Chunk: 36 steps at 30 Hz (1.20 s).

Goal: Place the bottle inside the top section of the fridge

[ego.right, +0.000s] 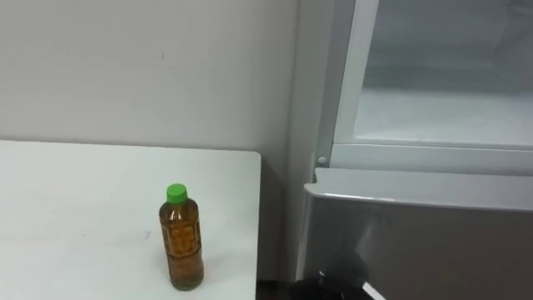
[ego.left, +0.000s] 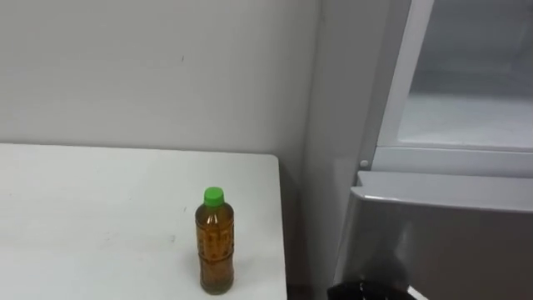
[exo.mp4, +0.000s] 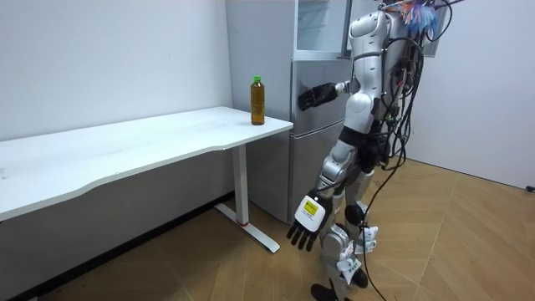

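Item count: one bottle (ego.left: 216, 243), one bench (ego.left: 100, 217), one fridge (ego.left: 441, 233).

The bottle (green cap, amber contents) stands upright on the bench, close to the bench's right edge. Open white surface extends to the bottle's left. A narrow dark gap separates that edge from the fridge.

My right robot hand (exo.mp4: 316, 96) is raised before the grey lower door, fingers loosely extended, holding nothing. My left robot hand (exo.mp4: 305, 224) hangs low, fingers spread wide.

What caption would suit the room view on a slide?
Robot at the fridge, right hand raised, left hand hanging low; the bottle stands upright on the table.
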### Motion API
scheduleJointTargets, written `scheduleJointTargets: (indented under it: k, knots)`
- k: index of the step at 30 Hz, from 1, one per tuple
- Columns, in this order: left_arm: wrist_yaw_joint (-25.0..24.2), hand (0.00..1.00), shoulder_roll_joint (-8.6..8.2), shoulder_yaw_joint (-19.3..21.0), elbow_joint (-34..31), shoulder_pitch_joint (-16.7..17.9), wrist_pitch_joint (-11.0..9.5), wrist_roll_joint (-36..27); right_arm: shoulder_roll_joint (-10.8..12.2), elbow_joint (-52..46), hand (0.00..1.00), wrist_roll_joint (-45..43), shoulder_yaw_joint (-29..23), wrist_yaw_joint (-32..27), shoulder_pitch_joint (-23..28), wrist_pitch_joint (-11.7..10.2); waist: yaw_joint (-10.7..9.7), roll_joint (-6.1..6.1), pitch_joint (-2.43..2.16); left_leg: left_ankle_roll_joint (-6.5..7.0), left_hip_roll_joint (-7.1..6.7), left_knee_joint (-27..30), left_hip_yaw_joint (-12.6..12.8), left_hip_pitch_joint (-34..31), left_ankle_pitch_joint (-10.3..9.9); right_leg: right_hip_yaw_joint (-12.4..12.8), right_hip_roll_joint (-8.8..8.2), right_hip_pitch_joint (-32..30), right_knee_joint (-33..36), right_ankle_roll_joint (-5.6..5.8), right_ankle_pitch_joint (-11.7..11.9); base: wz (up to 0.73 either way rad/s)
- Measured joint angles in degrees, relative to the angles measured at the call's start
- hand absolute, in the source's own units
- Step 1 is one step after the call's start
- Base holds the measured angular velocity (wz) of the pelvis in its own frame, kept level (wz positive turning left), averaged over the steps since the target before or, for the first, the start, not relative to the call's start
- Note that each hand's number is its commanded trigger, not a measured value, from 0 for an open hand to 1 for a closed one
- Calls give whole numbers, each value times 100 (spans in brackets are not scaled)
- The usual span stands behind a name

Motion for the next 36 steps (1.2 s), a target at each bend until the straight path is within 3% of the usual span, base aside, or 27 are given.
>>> scheduleJointTargets:
  k: [1,4,7,10,20,24,36]
  knots:
    - [5,0,-1,-1,-8,-1,6,7,131,-91,0,239,22,61,-116,-151,1,-2,-36,4,0,2,-33,-33,13,-39,3,12,-55,5,18,21]
    - [6,0,2,-1,-22,-3,17,117,383,-176,0,686,-8,84,-578,-535,-31,41,-37,14,-12,-4,-143,-22,23,-151,8,109,-207,36,70,27]
    - [6,0,4,-3,-66,32,58,113,487,-253,0,930,6,121,-771,-889,-5,36,-47,20,-23,-40,-144,43,18,-182,6,269,-274,67,65,16]
    - [7,0,10,-3,-118,59,102,114,513,-219,0,946,34,114,-826,-1055,-4,30,-50,25,-32,-109,-145,60,17,-213,1,306,-294,86,80,5]
    - [-14,0,19,-175,-120,-35,145,112,531,98,0,946,326,-26,-890,-1119,25,-22,-32,26,-29,-101,-149,70,17,-234,-6,349,-354,97,76,0]
    - [-42,0,21,-181,-119,-32,225,99,556,98,0,974,465,-97,-890,-1119,132,-37,-29,26,-28,-98,-147,70,17,-239,-8,351,-362,100,74,1]
    - [-54,0,18,-181,-114,-44,253,112,657,174,0,968,715,-207,-905,-1132,195,-42,-27,26,-24,-28,-153,-52,16,-450,-22,377,-433,103,74,9]
